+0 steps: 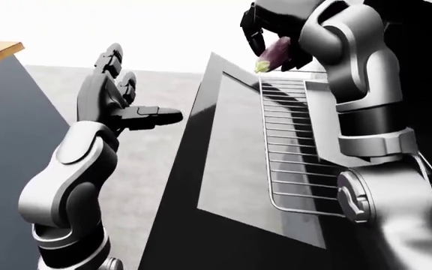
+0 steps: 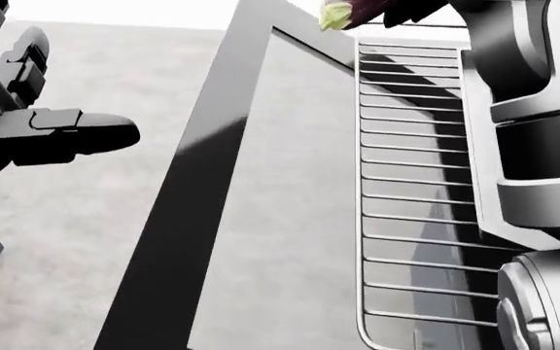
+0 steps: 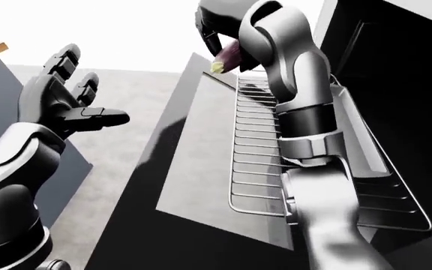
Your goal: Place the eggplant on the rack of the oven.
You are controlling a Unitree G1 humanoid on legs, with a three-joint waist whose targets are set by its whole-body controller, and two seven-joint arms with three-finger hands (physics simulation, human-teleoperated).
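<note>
I am gripping the eggplant [image 1: 273, 54] in my right hand [image 1: 264, 31] above the rack's [image 3: 257, 157] far end; my left hand [image 1: 118, 93], fingers spread wide, is hovering left of the rack.

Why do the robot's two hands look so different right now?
The right hand is closed round the purple eggplant; the left hand holds nothing, its fingers spread open. The right hand hangs above the oven rack; the left hand is off to the view's left, over the floor. Both are dark, three-fingered hands.
</note>
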